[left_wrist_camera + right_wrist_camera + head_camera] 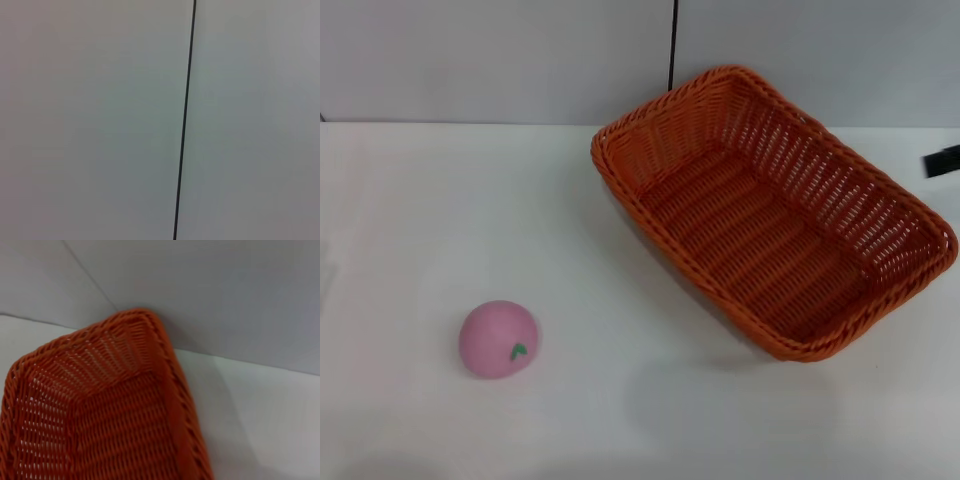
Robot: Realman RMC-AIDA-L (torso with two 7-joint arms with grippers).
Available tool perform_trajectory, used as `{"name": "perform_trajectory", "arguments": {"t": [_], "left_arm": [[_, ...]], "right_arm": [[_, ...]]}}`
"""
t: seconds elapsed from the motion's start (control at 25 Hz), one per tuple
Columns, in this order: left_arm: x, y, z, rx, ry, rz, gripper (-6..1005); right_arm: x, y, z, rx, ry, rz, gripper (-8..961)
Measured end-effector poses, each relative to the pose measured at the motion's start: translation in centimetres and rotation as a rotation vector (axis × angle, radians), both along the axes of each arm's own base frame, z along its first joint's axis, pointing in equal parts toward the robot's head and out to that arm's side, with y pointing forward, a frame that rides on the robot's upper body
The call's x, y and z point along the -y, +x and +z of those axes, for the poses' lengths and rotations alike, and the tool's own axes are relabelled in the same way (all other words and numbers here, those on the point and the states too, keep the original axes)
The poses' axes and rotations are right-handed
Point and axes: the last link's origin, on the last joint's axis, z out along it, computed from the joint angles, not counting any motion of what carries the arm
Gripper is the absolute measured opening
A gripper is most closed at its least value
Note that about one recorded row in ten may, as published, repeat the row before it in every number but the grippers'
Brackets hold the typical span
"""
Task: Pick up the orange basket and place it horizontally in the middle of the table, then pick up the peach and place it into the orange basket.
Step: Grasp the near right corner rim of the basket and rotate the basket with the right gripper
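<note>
The small, smooth pink ball-shaped peach (498,338), marked with a tiny green leaf, is sitting on the left near part of the broad white flat table (410,220), well apart from everything else. Being round, it is likely to roll if nudged or released from a height. Further right, the large rectangular woven orange basket (770,210) is lying diagonally across the right half of the table, its far corner close to the grey wall (500,60) and its near corner pointing toward the right edge; its open mouth is facing up, showing a braided rim, open-weave sloping sides and an empty ribbed floor. At the far right edge of the head view, a dark piece (942,161) is showing just beyond the rim of the basket; it is probably part of the right arm, but neither gripper's fingers are visible, so whether the right gripper is open or closed cannot be determined. The left gripper is not appearing anywhere; its wrist camera is showing only wall and a dark vertical seam (185,120). The right wrist view is looking down on the basket's far corner (135,325). Judged risks: a grasp on the sloping, flexible rim may slip or tilt the basket, and swinging it toward the centre could sweep the peach off the table.
</note>
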Motion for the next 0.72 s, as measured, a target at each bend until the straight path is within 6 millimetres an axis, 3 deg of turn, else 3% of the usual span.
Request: {"name": "perform_trajectory", "arguments": {"t": [0.08, 0.28, 0.72], "left_arm": [[0.1, 0.0, 0.0, 0.002, 0.001, 0.001, 830], [0.2, 0.0, 0.1, 0.002, 0.003, 0.0, 830], [0.1, 0.1, 0.1, 0.0, 0.007, -0.005, 829]], "right_arm": [[-0.9, -0.2, -2.4, 0.007, -0.015, 0.014, 789], [-1.8, 0.0, -5.2, 0.015, -0.007, 0.045, 789], [-2.8, 0.7, -8.4, -0.083, 0.063, 0.092, 787]]}}
